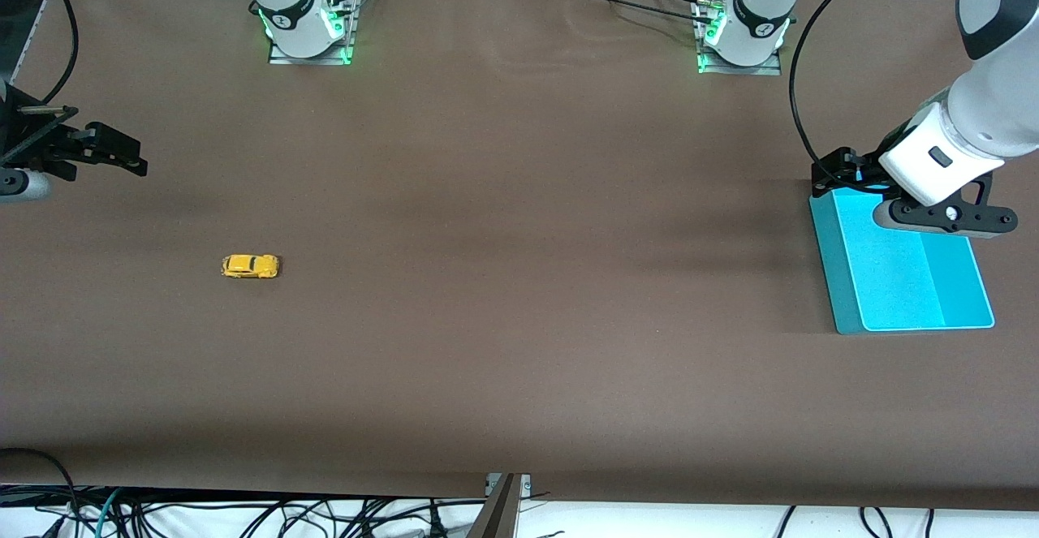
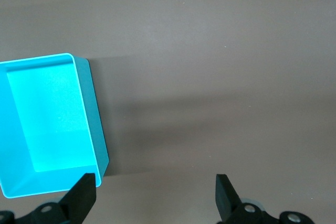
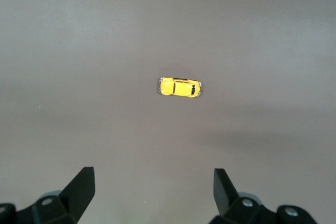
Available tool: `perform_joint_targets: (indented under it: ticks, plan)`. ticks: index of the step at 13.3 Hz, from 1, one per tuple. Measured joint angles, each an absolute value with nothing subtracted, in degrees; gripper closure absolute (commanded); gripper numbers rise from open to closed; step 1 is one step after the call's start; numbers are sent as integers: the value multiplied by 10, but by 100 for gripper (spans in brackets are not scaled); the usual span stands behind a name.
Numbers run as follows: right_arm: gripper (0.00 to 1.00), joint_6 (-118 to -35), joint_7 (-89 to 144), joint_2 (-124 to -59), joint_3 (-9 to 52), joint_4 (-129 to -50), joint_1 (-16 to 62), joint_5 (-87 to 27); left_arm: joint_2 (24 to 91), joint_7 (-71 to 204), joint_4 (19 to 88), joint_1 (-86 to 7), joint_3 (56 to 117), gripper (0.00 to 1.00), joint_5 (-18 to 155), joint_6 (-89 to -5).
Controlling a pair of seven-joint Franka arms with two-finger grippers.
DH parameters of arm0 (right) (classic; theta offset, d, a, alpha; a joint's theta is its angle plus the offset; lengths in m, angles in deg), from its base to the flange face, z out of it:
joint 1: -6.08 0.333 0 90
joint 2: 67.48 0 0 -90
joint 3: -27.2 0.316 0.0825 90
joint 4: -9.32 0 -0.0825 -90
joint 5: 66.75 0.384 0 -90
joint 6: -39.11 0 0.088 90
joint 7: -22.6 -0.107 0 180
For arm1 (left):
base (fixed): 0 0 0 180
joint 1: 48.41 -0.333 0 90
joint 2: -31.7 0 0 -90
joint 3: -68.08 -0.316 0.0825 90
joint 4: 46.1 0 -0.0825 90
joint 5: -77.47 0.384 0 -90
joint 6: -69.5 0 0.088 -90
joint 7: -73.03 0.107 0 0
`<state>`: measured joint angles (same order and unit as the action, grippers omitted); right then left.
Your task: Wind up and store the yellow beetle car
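Note:
The yellow beetle car (image 1: 250, 266) rests on its wheels on the brown table toward the right arm's end, and in the right wrist view the car (image 3: 179, 86) lies well apart from the fingertips. My right gripper (image 1: 114, 152) (image 3: 153, 176) hovers open and empty over the table's end by that car. A turquoise bin (image 1: 828, 262) (image 2: 97, 129) stands empty toward the left arm's end. My left gripper (image 1: 840, 171) (image 2: 156, 182) hangs open and empty over the bin's edge that faces the table's middle.
Both arm bases (image 1: 308, 23) (image 1: 743, 35) stand along the table's edge farthest from the front camera. Loose cables (image 1: 243, 514) lie below the table's near edge. Bare brown table surface (image 1: 528, 278) stretches between car and bin.

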<state>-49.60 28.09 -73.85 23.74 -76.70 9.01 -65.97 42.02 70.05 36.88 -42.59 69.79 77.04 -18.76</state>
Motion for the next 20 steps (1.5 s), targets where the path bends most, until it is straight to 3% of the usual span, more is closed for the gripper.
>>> perform_joint_targets:
  ticks: [20]
  plan:
    - [0, -495, 281, -748, 237, -768, 92, -660, 420, 701, 369, -426, 698, 0, 770, -188]
